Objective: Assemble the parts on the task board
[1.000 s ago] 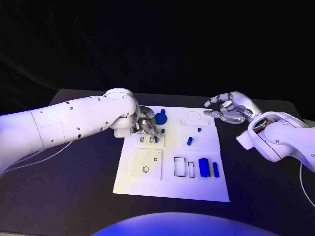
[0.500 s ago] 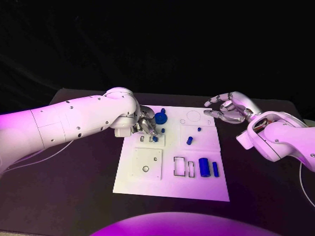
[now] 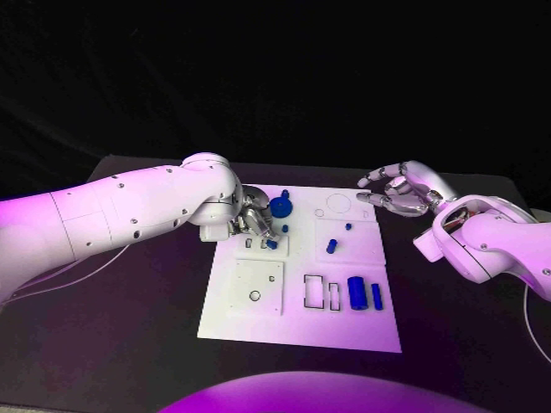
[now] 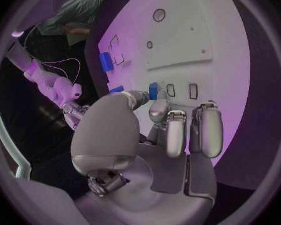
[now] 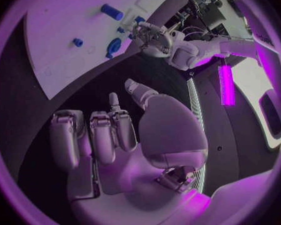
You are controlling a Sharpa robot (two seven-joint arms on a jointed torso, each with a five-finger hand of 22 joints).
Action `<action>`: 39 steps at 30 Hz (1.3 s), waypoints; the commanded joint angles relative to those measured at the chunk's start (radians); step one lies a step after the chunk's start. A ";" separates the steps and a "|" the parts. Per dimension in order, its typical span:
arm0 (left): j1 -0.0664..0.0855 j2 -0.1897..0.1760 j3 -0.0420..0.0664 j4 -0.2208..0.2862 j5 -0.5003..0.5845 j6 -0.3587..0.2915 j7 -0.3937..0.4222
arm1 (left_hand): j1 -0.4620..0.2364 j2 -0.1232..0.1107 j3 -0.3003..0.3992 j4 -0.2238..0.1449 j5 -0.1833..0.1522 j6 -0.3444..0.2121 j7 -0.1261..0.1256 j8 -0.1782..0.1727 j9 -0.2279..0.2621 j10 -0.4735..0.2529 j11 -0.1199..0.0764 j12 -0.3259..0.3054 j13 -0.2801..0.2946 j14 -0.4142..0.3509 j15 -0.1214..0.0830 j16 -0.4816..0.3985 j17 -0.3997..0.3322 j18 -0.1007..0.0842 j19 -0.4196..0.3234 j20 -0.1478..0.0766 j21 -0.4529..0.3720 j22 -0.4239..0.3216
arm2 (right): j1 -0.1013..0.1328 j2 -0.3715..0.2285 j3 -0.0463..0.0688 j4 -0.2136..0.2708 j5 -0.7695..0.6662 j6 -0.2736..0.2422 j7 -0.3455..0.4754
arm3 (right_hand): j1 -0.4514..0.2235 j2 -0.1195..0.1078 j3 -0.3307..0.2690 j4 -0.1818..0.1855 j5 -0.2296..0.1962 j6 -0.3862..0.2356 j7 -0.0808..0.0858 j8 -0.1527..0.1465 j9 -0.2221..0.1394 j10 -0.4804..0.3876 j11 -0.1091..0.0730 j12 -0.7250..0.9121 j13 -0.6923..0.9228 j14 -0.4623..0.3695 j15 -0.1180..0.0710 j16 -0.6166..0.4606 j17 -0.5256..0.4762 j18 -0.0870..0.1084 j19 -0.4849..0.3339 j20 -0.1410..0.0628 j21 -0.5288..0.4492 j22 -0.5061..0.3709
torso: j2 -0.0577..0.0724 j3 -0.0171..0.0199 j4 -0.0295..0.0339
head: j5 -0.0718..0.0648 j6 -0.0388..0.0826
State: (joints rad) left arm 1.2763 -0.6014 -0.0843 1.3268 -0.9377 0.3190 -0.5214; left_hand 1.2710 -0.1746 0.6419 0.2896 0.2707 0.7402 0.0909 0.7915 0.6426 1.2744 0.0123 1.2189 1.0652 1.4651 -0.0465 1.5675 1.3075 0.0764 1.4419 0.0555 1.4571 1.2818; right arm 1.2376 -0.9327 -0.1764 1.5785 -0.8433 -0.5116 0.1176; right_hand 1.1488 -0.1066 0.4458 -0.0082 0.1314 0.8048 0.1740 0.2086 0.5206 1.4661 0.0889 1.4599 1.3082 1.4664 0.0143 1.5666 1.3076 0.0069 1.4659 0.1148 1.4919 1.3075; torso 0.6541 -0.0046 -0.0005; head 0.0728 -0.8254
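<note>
The white task board (image 3: 300, 320) lies in the middle of the table. My left hand (image 3: 253, 219) is low over its far left part and pinches a small blue part (image 4: 153, 91) between thumb and a finger, right beside two small rectangular slots (image 4: 171, 90). A round blue part (image 3: 281, 207) stands just beyond the hand. A small blue peg (image 3: 348, 227) and a short blue piece (image 3: 331, 246) sit mid-board. Two blue cylinders (image 3: 356, 292) lie near the front right. My right hand (image 3: 398, 194) hovers at the board's far right corner, fingers loosely curled and apart, holding nothing.
Outlined recesses (image 3: 314, 291) lie beside the cylinders, and a square plate area with a hole (image 3: 258, 286) fills the board's front left. A round outline (image 3: 339, 203) marks the far right. Black table (image 3: 139, 310) surrounds the board on both sides.
The left hand has shifted very slightly over the slots with the small blue part. The right hand has stayed where it was.
</note>
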 commanded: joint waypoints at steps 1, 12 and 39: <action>0.001 -0.008 0.000 0.005 0.096 -0.037 0.012 | -0.012 -0.011 0.207 -0.199 0.030 0.001 0.004 0.012 0.078 0.012 0.001 -0.001 0.005 0.106 -0.003 0.003 0.263 -0.020 0.001 -0.002 0.005 -0.001 | -0.001 0.000 0.000 -0.002 0.004 0.011 0.002 | -0.004 0.002 0.000 0.007 0.003 -0.002 -0.001 0.004 0.001 0.028 -0.003 0.001 0.167 0.104 -0.003 0.004 0.263 0.016 0.062 -0.001 -0.001 0.207 | 0.001 0.0001 0.0007 | 0.000 0.001; -0.002 -0.060 0.001 0.049 0.130 -0.176 0.028 | -0.055 -0.030 0.250 -0.240 0.130 0.023 -0.003 0.026 0.102 0.032 -0.006 0.010 0.020 0.106 -0.009 0.003 0.263 -0.023 0.009 -0.007 0.012 0.016 | -0.002 -0.004 0.000 -0.005 0.010 0.007 0.004 | -0.009 0.003 -0.002 0.013 0.003 -0.002 -0.001 0.006 0.002 0.028 -0.003 0.001 0.167 0.104 -0.003 0.004 0.263 0.016 0.062 -0.001 -0.001 0.207 | 0.000 0.0011 0.0016 | 0.000 0.000; -0.025 -0.099 -0.018 0.131 -0.149 -0.264 0.011 | -0.097 -0.053 0.272 -0.258 0.204 0.050 -0.016 0.037 0.123 0.060 -0.018 0.024 0.041 0.106 -0.021 0.003 0.263 -0.028 0.024 -0.017 0.025 0.047 | -0.003 -0.008 0.000 -0.004 0.013 0.007 0.003 | -0.010 0.003 -0.003 0.015 0.004 -0.003 -0.001 0.007 0.002 0.028 -0.003 0.000 0.166 0.104 -0.003 0.004 0.263 0.016 0.062 -0.001 -0.001 0.206 | 0.000 0.0012 -0.0010 | 0.014 -0.004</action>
State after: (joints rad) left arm 1.2521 -0.7036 -0.1019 1.4549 -1.0309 0.0615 -0.5086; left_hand 1.1811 -0.2318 0.7068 0.2357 0.4715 0.7731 0.0841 0.8220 0.7520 1.3268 -0.0072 1.2383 1.1049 1.4650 -0.0607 1.5675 1.3074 0.0609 1.4598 0.0376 1.4757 1.3083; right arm 1.2354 -0.9407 -0.1766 1.5727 -0.8294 -0.5121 0.1180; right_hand 1.1484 -0.1063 0.4431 0.0001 0.1313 0.8048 0.1740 0.2121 0.5216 1.4661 0.0889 1.4600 1.3077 1.4664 0.0143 1.5666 1.3074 0.0068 1.4659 0.1148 1.4919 1.3079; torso 0.6535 -0.0034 -0.0011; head 0.0849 -0.8294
